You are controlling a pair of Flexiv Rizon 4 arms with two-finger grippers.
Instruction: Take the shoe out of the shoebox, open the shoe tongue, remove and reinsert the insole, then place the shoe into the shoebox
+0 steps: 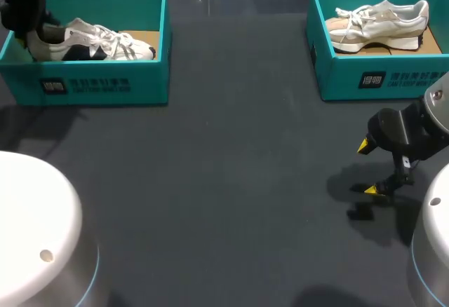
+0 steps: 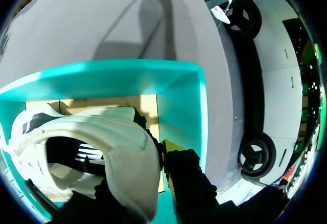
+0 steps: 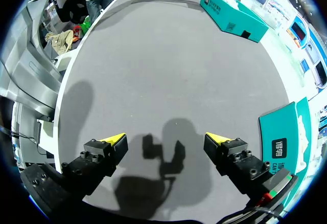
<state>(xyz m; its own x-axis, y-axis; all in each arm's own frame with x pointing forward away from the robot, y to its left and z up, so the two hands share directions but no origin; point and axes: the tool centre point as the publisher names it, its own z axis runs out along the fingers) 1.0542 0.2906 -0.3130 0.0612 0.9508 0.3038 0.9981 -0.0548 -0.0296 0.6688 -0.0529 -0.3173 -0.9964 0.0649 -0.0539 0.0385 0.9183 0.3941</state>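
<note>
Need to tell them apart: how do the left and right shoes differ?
Left shoe is white with black panels; right shoe is white and beige. Left shoe's toe points right, right shoe's left. My left arm is at the left shoe's heel; the right shoe is untouched. Both lie in teal shoeboxes.

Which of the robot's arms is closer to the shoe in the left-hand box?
Left. The left end effector is at the heel of the shoe inside that box; the right end effector hangs over the table in front of the other box, well away.
</note>
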